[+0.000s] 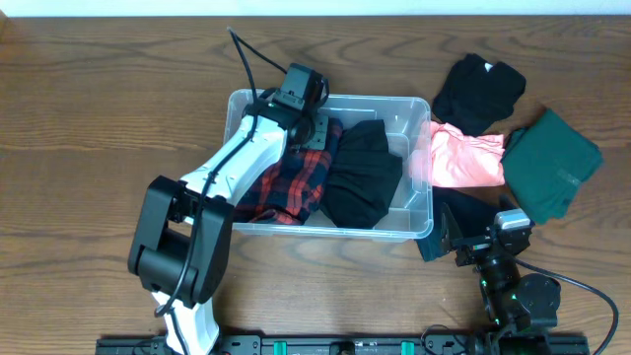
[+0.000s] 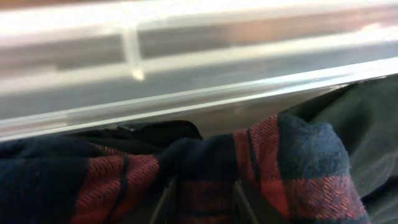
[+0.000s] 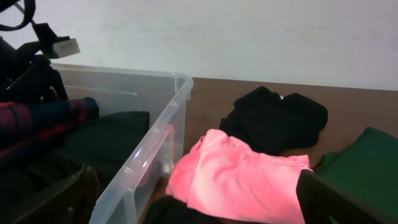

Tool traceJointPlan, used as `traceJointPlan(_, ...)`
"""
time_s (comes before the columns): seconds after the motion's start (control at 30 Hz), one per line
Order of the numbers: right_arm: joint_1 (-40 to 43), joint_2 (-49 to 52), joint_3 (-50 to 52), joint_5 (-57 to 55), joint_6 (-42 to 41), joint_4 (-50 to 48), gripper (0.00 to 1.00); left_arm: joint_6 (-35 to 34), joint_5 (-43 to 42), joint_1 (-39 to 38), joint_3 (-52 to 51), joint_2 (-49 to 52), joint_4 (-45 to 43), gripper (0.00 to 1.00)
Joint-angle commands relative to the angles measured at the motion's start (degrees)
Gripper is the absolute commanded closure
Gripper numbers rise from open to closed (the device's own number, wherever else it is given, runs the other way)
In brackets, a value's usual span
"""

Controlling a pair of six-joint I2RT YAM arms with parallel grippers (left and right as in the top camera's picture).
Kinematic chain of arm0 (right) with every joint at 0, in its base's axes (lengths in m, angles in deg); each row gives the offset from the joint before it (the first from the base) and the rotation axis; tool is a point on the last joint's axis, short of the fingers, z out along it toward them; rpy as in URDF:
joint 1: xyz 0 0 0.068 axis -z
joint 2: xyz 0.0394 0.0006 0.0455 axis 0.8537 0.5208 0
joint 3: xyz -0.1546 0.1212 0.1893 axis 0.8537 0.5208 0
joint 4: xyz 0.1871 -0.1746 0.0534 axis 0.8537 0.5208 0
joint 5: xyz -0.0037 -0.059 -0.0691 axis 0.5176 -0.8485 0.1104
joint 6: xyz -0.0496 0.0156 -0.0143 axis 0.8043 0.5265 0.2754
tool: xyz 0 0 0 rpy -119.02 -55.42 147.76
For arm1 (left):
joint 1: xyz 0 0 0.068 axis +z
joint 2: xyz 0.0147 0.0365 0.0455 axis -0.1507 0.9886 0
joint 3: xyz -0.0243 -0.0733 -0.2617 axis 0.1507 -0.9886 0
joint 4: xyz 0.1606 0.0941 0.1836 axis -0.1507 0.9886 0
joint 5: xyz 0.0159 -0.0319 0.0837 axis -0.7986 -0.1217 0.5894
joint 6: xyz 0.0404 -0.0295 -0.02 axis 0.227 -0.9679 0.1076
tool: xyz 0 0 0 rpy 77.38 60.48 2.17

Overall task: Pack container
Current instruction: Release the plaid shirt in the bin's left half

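The clear container (image 1: 426,212) stands mid-table. It holds a red-and-navy plaid garment (image 1: 296,182) on the left and a black garment (image 1: 363,177) on the right. My left gripper (image 1: 314,126) reaches into the container's far side. In the left wrist view its fingers (image 2: 202,199) are part open at a fold of the plaid garment (image 2: 292,155), close to the container wall (image 2: 186,56). My right gripper (image 1: 481,242) is open and empty, raised at the container's front right corner. It faces the container rim (image 3: 155,137) and a pink garment (image 3: 242,174).
Outside the container on the right lie a black garment (image 1: 480,91), the pink garment (image 1: 463,158), a green garment (image 1: 552,163) and a dark garment (image 1: 463,212) by the right gripper. The left arm crosses the container's left edge.
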Motion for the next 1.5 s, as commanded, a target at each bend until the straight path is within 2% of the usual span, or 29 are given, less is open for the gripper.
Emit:
traceJointPlan(0.0,-0.15,-0.20,0.15,-0.39,-0.74,0.07,0.01,1.01,-2.69,-0.98,-2.84,4.52,4.17,0.69)
traceJointPlan(0.13,-0.15,-0.20,0.15,-0.39,-0.74,0.07,0.01,1.01,-2.69,-0.70,-0.13,-1.44,7.78,0.69)
traceJointPlan(0.33,-0.15,-0.20,0.15,-0.39,-0.74,0.07,0.01,1.44,-2.73,-1.07,2.23,-17.27,10.99,0.68)
traceJointPlan(0.5,-0.15,-0.20,0.15,-0.39,-0.74,0.07,0.01,1.42,-2.73,-2.73,2.16,-23.32,15.58,0.67)
traceJointPlan(0.7,-0.15,-0.20,0.15,-0.39,-0.74,0.07,0.01,1.40,-2.73,-6.49,-1.73,-21.35,21.92,0.67)
traceJointPlan(0.83,-0.15,-0.20,0.15,-0.39,-0.74,0.07,0.01,1.20,-2.69,-8.09,-8.57,-17.44,19.23,0.67)
traceJointPlan(0.93,-0.15,-0.20,0.15,-0.39,-0.74,0.07,0.01,1.20,0.04,-7.85,-12.96,-12.68,15.10,0.61)
traceJointPlan(1.07,-0.15,-0.20,0.15,-0.39,-0.74,0.07,0.01,1.25,2.25,-6.64,-13.75,-5.92,13.62,0.60)
traceJointPlan(1.17,-0.15,-0.20,0.15,-0.39,-0.74,0.07,0.01,1.31,2.25,-5.46,-12.76,-5.55,14.38,0.60)
traceJointPlan(1.23,-0.15,-0.20,0.15,-0.39,-0.74,0.07,0.01,1.22,2.23,-4.68,-10.34,-6.73,17.62,0.60)
traceJointPlan(1.47,-0.15,-0.20,0.15,-0.39,-0.74,0.07,0.01,1.27,2.23,-4.17,5.16,-16.22,37.03,0.60)
